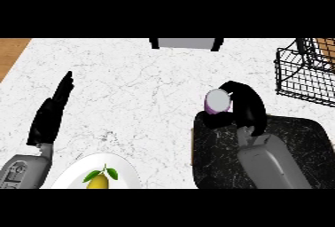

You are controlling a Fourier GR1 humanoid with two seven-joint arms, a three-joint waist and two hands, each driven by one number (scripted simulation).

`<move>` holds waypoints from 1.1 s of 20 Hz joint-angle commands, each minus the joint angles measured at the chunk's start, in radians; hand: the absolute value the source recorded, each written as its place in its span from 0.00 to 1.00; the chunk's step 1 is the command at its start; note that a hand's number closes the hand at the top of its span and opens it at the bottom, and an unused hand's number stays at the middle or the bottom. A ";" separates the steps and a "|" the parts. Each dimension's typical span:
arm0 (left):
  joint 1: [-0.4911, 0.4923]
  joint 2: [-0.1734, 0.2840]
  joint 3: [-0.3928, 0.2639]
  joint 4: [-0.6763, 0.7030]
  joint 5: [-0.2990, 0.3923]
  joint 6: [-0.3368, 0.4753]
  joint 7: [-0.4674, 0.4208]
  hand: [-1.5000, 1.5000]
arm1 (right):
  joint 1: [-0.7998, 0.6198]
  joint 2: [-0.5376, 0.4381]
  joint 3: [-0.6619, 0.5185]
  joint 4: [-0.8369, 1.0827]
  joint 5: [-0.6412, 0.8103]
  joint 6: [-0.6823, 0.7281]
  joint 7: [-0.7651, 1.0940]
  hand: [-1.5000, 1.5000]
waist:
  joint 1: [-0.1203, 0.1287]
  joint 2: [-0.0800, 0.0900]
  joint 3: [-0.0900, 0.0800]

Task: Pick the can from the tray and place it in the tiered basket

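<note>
Clearly the right hand [243, 106] is curled round the can [216, 101], holding it over the far edge of the dark tray [301, 150]. The can looks rigid, light and smooth-walled, likely slippery, so a side wrap suits it. The basket [302, 75] waits to the right. The left hand [51, 113] rests with straight fingers.

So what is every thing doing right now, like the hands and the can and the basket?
Purple can with a silver top: upright, held over the tray's far edge.
Right black hand: curled round the can.
Left black hand: open, fingers straight, holding nothing.
Dark speckled tray: flat on the counter.
Black wire tiered basket: upright, can not in it yet.
White plate: holding a yellow fruit with green leaves.
</note>
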 commanded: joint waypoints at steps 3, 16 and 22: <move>0.007 -0.020 0.009 0.008 -0.020 0.027 0.013 0.50 | -0.245 0.033 -0.019 0.074 0.113 -0.079 -0.051 1.00 | -0.034 -0.009 0.000; 0.037 0.004 0.061 -0.020 -0.014 -0.016 0.014 0.50 | -0.502 -0.167 -0.150 0.008 0.250 0.129 0.029 1.00 | -0.049 -0.014 0.000; 0.040 -0.027 0.047 -0.054 -0.048 -0.008 0.034 0.50 | -0.586 -0.249 -0.358 0.169 0.053 0.173 -0.171 1.00 | -0.042 -0.010 0.001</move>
